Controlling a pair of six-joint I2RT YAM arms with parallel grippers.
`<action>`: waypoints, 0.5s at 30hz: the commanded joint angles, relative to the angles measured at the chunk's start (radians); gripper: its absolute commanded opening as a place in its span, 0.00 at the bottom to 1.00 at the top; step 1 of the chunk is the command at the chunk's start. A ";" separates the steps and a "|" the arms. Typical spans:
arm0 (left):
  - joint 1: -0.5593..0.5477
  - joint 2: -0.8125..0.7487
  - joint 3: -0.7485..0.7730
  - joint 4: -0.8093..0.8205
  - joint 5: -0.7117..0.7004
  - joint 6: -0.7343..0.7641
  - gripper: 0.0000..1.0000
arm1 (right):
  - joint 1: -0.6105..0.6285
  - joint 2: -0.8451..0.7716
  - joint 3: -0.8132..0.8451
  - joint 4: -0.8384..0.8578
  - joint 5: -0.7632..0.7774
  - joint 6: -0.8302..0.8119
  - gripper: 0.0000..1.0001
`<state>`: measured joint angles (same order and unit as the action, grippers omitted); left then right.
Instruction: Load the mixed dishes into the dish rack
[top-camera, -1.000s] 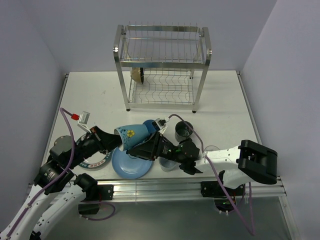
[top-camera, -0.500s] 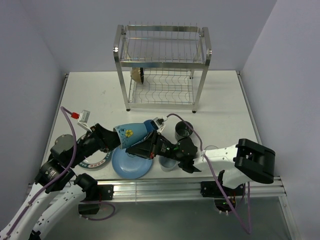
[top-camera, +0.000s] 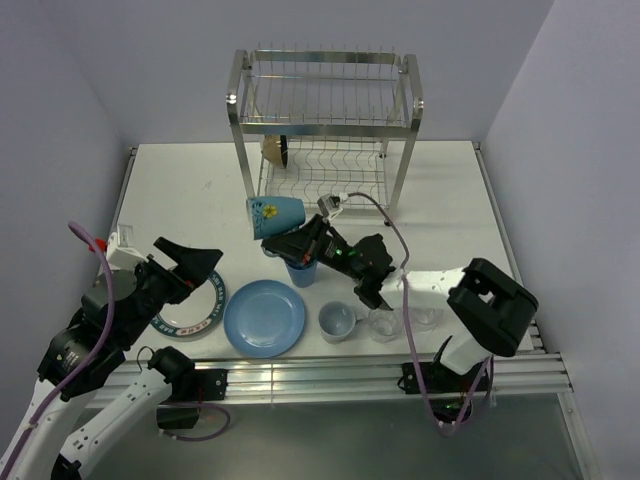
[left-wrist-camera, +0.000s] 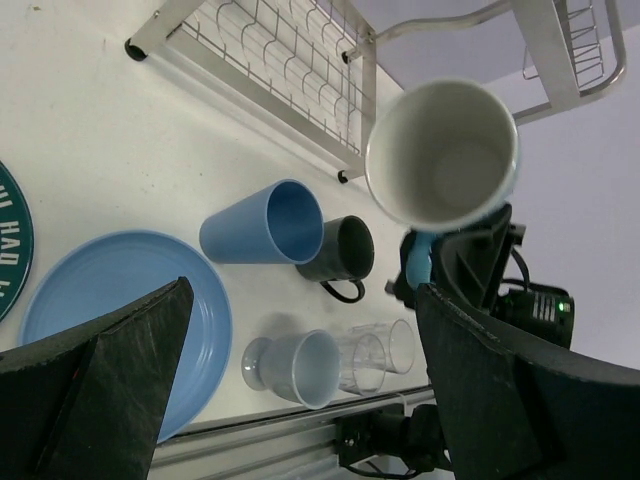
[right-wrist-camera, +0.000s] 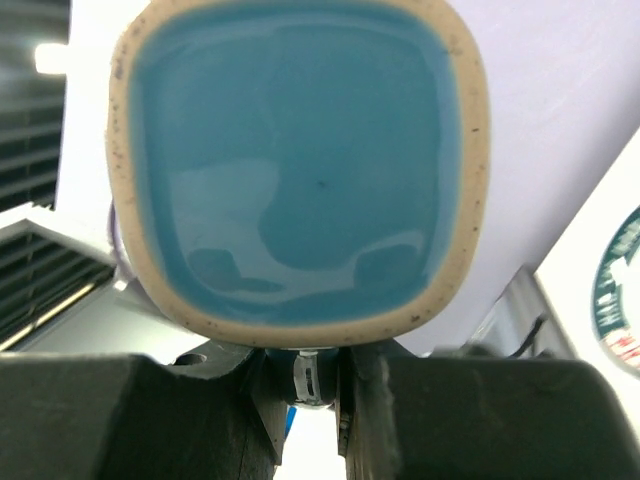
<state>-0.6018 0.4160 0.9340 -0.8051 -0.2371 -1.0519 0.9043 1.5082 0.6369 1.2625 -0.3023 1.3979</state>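
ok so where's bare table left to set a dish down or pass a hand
Bare table left of the dish rack and right of it. Crowded near edge: patterned plate, blue plate, pale blue cup, clear glasses; blue tumbler by the right tool holding the teal mug.

Sideways pale blue mug (top-camera: 275, 215) aloft before steel dish rack (top-camera: 322, 126)

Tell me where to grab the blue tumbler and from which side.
I'd grip the blue tumbler by its rim from above, one finger inside the open mouth, since it stands upright, mouth up. Pick the wall facing the blue plate; the dark mug sits a little way off the opposite side.
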 joint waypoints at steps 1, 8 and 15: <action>-0.001 -0.003 0.023 -0.003 -0.038 0.019 0.99 | -0.063 0.047 0.113 0.123 -0.086 0.024 0.00; -0.001 0.015 0.055 -0.005 -0.028 0.064 0.99 | -0.194 0.220 0.300 0.066 -0.173 0.047 0.00; -0.001 0.007 0.060 -0.008 -0.042 0.082 0.98 | -0.289 0.339 0.406 -0.024 -0.192 0.006 0.00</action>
<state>-0.6018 0.4225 0.9569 -0.8303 -0.2596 -1.0054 0.6445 1.8229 0.9642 1.1980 -0.4667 1.4353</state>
